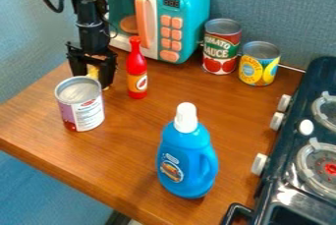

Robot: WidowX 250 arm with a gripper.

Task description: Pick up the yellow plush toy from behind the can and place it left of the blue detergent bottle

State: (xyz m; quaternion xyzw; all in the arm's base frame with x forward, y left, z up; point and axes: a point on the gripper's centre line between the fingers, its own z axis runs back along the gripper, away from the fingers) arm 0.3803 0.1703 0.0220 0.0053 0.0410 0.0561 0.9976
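The gripper (pixel 93 71) hangs low over the left part of the table, just behind a can with a white and purple label (pixel 81 104). A small yellow thing (pixel 93 72) shows within the gripper, its lower part hidden by the can; whether it is held cannot be told. Close by on the right, a red bottle with an orange label (pixel 136 69) stands upright. Nearer the front stands a blue bottle with a white cap (pixel 187 156).
A teal and white toy microwave (pixel 183 17) stands behind the gripper. Toward the back right are a tomato sauce can (pixel 222 47) and a yellow and blue can (pixel 259 64). A dark toy stove (pixel 289 175) with white knobs lines the right side of the wooden table (pixel 125 155).
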